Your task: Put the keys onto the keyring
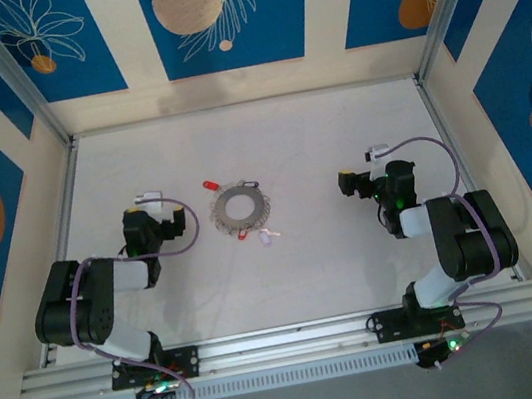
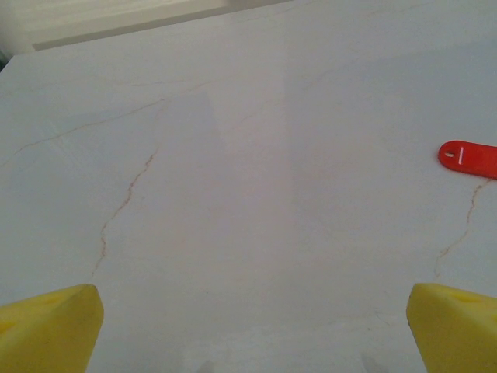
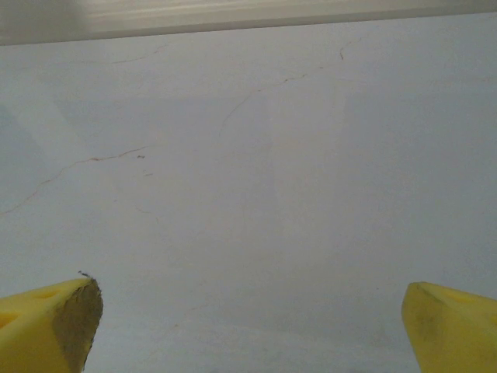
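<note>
Mid-table, bit left of centre, your keyring lies flat, open centre showing. Keys loose around it: red key just past its far-left side, dark key at far rim, second red key at near rim, white key just beside that one. Your left gripper is released, yellow pads spread wide, nothing between, sitting left of ring. Right gripper same deal, wide apart, well off to ring's right over bare table.

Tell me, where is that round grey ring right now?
In the top view the keyring lies flat on the table, slightly left of centre, a red-headed key just beyond its far-left edge.
</note>
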